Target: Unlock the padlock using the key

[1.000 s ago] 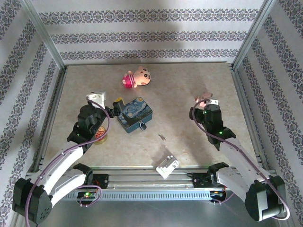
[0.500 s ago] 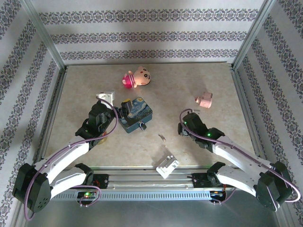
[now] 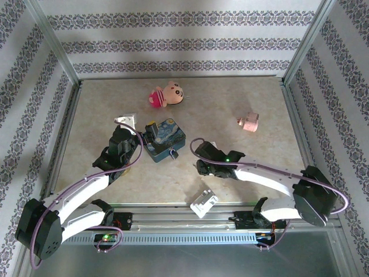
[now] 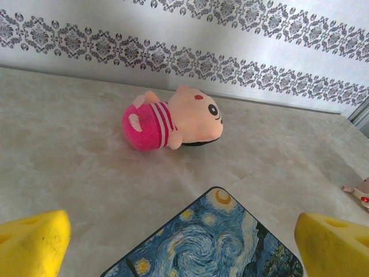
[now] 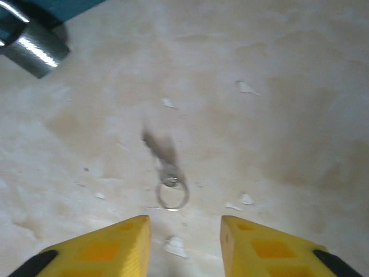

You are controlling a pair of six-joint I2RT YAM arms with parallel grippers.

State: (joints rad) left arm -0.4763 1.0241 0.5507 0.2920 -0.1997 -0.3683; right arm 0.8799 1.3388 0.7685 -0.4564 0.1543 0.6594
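On the far left, my left claw (image 4: 181, 242) is spread wide, its yellow fingers (image 4: 31, 242) standing either side of the blue painted tin (image 3: 167, 138) and holding nothing. Its wrist camera looks across the tin's lid to a pink-and-cream plush toy (image 4: 173, 118) lying on its side near the back wall, well apart from everything I need.

The padlock (image 3: 174, 154) hangs from the latch on the tin's near side. In the right wrist view it sits at the top left corner (image 5: 34, 49), hard against the tin.

The key (image 5: 164, 156) lies flat on the bare surface to the right of the padlock, its ring (image 5: 172, 194) toward me. Only a few pale flecks lie around it.

My right claw (image 5: 184, 242) hovers low just short of that ring. Its fingers are apart with a modest gap and pinch nothing.

Nearer the arm bases a white plastic block (image 3: 204, 202) lies tilted, clear of the key. Far right, the pink toy piece (image 3: 248, 122) sits alone.

Compared with a second ago, the right arm has swung from above the pink piece, leftward and down to the key. The left arm has shifted slightly closer to the tin. The tin, padlock, plush and block lie where they were.
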